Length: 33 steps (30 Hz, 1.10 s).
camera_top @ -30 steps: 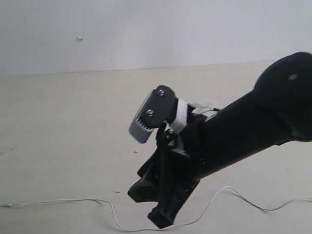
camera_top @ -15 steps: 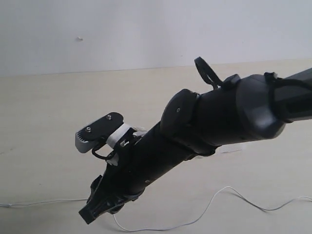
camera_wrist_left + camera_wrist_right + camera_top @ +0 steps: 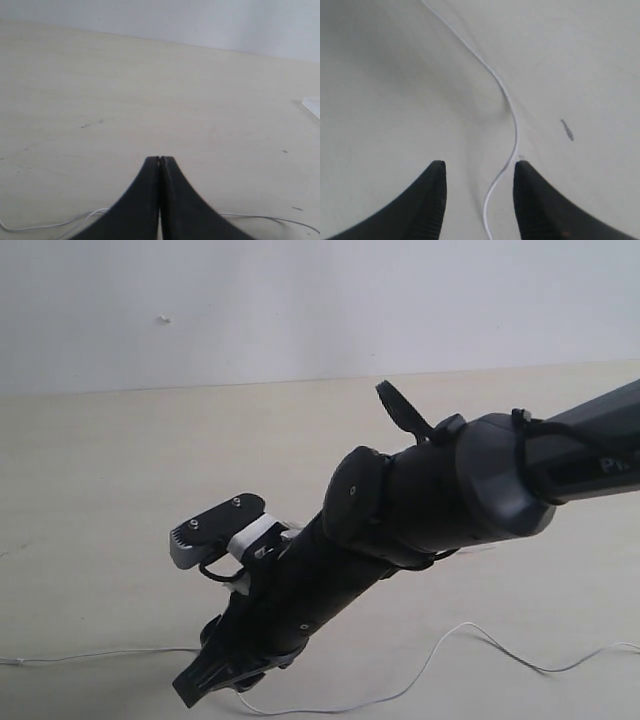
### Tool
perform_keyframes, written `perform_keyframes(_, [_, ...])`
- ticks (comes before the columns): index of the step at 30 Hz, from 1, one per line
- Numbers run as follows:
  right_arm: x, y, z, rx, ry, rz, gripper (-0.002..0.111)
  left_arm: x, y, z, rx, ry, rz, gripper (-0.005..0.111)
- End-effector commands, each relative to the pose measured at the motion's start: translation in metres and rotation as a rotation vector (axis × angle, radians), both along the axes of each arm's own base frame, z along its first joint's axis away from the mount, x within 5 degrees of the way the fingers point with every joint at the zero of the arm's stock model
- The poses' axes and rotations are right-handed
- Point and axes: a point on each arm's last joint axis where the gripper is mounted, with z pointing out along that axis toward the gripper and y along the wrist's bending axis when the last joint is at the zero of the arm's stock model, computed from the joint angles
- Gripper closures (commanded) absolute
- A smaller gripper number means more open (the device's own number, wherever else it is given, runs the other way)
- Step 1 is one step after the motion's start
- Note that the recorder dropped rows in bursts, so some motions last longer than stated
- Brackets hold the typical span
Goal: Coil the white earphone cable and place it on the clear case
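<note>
our right fingers (image 3: pixel 432 200) stand spread, the white earphone cable (image 3: pixel 515 132) lying between them on the counter (image 3: pixel 580 60); our left fingers (image 3: pixel 150 200) are pressed together. we judge it light and limp: pinch this strand low.

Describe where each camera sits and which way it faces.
Exterior view: off the arms, facing the wall across the table; right arm, right pincer near the white earphone cable.
Left wrist view: left wrist, looking along table; shut left pincer.
Right wrist view: right wrist, looking down; open right pincer straddles cable.
All share the cable.
</note>
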Motion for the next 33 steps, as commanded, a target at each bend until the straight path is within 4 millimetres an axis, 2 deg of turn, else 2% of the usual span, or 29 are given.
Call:
perform_keyframes(1, [0.001, 0.002, -0.006, -0.009, 0.011, -0.007, 0.065, 0.0, 0.0, 0.001, -0.004, -0.011, 0.003, 0.107])
perform_keyframes(5, [0.001, 0.002, -0.019, -0.03, 0.04, -0.016, 0.065, 0.0, 0.0, 0.001, -0.004, -0.011, 0.003, 0.107])
perform_keyframes(14, [0.0, 0.002, -0.025, -0.035, 0.063, -0.032, 0.065, 0.0, 0.0, 0.001, -0.004, -0.011, 0.003, 0.107])
perform_keyframes(19, [0.0, 0.002, -0.025, -0.035, 0.063, -0.032, 0.071, 0.0, 0.0, 0.001, -0.004, -0.011, 0.003, 0.107])
perform_keyframes(33, [0.001, 0.002, -0.026, -0.037, 0.054, -0.036, 0.071, 0.0, 0.0, 0.001, -0.004, -0.011, 0.003, 0.107])
